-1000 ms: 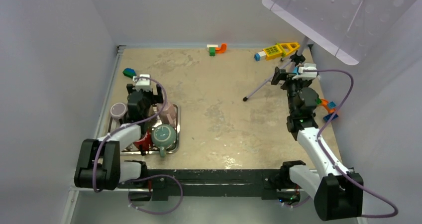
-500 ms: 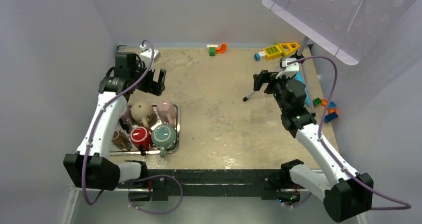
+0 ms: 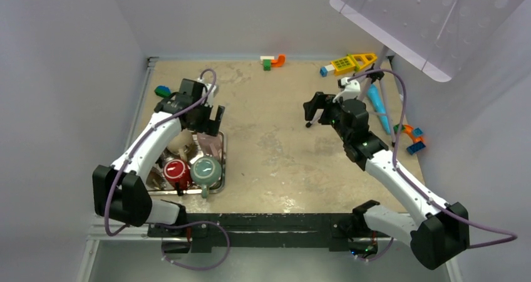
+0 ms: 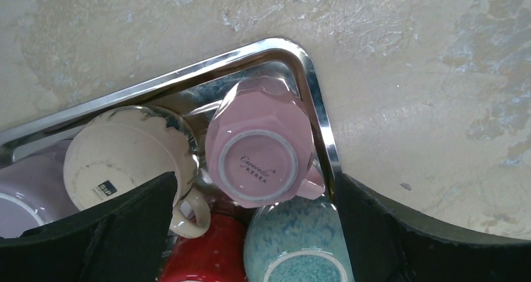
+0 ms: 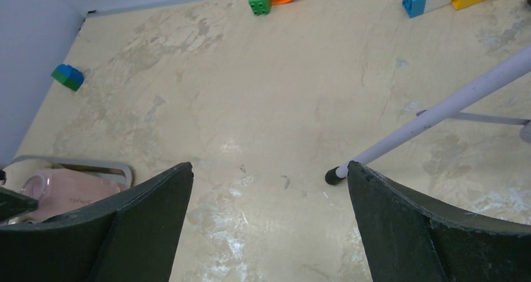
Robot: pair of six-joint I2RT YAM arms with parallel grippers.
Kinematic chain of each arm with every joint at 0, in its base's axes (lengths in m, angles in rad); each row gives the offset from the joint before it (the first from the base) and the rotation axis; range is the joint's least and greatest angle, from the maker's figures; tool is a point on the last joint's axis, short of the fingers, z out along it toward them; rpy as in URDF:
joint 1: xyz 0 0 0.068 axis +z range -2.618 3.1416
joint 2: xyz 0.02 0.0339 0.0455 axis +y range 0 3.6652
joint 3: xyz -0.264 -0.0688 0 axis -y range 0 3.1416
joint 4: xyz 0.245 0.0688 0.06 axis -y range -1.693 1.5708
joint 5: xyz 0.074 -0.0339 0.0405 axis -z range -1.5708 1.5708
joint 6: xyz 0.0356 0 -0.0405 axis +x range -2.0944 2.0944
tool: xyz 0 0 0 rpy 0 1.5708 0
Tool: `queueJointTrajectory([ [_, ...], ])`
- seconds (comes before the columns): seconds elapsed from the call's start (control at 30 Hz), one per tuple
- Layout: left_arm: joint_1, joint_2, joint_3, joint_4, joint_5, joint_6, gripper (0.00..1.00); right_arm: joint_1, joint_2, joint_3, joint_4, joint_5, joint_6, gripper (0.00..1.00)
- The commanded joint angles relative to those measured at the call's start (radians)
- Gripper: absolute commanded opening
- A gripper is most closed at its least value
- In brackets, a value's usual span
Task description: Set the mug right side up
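Pink mug: sits base up in the far right corner of the metal tray, near the near left corner of the worktop, not yet righted.
Handle: tucked between the tray's rim and the teal mug.
Neighbours: a cream mug and a red mug crowd in beside it, apparently bottoms up as well, as if left to drain.
Left gripper: hangs above the pink mug, its fingers spread wide and holding nothing, one on either side, probably lined up to drop and grasp it.
Right gripper: over the right half of the worktop, well apart from the tray, fingers wide and empty, seemingly kept out of the way.
Risk: the tight packing leaves little room, so a finger may catch a neighbour or the rim.
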Motion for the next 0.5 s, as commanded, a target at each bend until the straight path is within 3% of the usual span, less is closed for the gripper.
queueJointTrajectory([
  [0.0,-0.034,0.044,-0.029,0.069,-0.135,-0.088,1.0,0.028,-0.005,0.012,0.012,0.041,0.036,0.98],
  [0.27,-0.036,0.141,-0.021,0.079,-0.131,-0.06,1.0,0.051,0.015,0.011,0.01,0.06,0.038,0.98],
  [0.47,-0.036,0.174,-0.042,0.057,-0.033,-0.061,0.91,0.059,0.028,0.022,0.015,0.063,0.04,0.98],
])
